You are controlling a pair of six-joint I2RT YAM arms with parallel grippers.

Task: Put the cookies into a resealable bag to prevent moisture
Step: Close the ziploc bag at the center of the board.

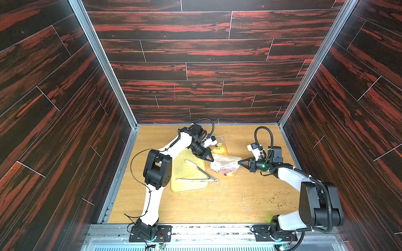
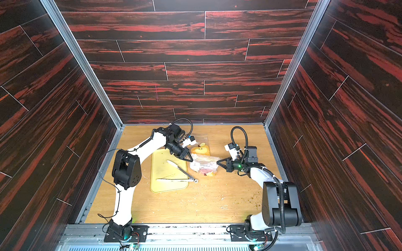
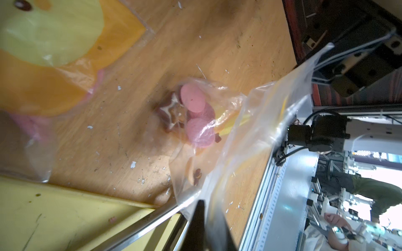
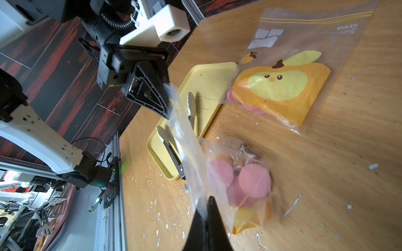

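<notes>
Cookies, flat round pink discs (image 4: 254,180), lie inside a clear resealable plastic bag (image 1: 226,165) beside the rectangular yellow plastic tray (image 1: 187,188), which holds only metal tongs (image 1: 201,170). We see the left gripper (image 1: 212,160) and the right gripper (image 1: 239,162) each pinching the bag's mouth edge. Sealing seems to be what remains.

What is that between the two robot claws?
A clear resealable bag holding pink cookies, its rim pinched by the left gripper and the right gripper; both top views show it.
</notes>
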